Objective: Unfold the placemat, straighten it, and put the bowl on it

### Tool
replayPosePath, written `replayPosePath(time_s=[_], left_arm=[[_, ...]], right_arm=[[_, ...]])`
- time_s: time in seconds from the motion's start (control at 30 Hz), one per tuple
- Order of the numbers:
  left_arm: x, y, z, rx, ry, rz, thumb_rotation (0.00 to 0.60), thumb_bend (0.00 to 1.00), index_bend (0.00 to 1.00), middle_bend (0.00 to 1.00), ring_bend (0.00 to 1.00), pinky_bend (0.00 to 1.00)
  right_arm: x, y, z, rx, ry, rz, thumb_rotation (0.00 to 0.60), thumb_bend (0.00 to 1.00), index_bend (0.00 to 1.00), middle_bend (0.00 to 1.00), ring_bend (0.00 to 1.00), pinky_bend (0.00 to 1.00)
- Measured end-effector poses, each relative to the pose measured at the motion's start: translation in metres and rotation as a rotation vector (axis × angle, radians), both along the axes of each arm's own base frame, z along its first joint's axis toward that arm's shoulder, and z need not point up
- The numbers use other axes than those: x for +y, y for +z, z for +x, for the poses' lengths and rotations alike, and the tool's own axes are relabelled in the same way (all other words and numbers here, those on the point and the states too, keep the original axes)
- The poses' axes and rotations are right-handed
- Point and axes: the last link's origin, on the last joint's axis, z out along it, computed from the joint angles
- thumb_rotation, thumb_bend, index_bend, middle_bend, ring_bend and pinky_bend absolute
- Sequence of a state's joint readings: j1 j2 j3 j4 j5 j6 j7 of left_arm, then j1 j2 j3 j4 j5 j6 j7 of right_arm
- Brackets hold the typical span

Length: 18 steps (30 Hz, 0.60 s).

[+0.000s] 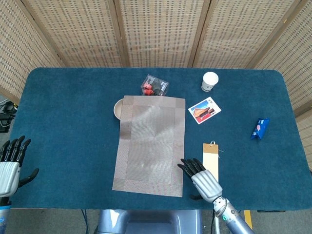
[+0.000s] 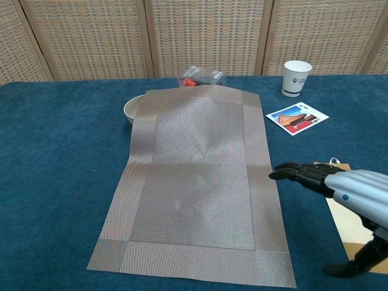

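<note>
Placemat (image 1: 150,144) already unfolded at table centre, far end draped over the bowl (image 1: 117,108); straightening and placing the bowl on top judged still to do. Right hand (image 1: 202,179) near the placemat's near-right edge, fingers (image 2: 295,171) spread, holding nothing. Left hand (image 1: 9,164) at near-left, likewise spread and empty.

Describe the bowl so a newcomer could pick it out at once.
Start at the grey woven placemat in the middle of the blue table. At its far left corner a cream bowl peeks out, partly covered by the mat. It is the only round, shallow dish; the white paper cup stands taller, far off to the right.
</note>
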State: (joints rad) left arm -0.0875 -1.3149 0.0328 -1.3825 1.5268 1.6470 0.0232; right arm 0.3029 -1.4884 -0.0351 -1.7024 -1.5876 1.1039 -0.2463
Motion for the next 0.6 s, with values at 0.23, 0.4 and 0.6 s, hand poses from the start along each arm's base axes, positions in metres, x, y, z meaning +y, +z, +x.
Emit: replayPosePath(time_s=[0.23, 0.4, 0.6], left_arm=[[0.001, -0.001, -0.001, 0.001, 0.005, -0.002, 0.600, 0.22, 0.03, 0.00, 0.00, 0.00], [0.001, -0.002, -0.001, 0.007, 0.006, -0.009, 0.600, 0.22, 0.03, 0.00, 0.00, 0.00], [0.002, -0.002, -0.002, 0.006, 0.009, -0.005, 0.600, 0.22, 0.03, 0.00, 0.00, 0.00]], right_arm=[[0.003, -0.007, 0.000, 0.007, -0.011, 0.035, 0.600, 0.01, 0.08, 0.00, 0.00, 0.00], [0.004, -0.014, 0.000, 0.014, -0.010, 0.051, 0.600, 0.02, 0.08, 0.00, 0.00, 0.00], [0.003, -0.022, -0.001, 0.018, -0.016, 0.061, 0.600, 0.02, 0.08, 0.00, 0.00, 0.00]])
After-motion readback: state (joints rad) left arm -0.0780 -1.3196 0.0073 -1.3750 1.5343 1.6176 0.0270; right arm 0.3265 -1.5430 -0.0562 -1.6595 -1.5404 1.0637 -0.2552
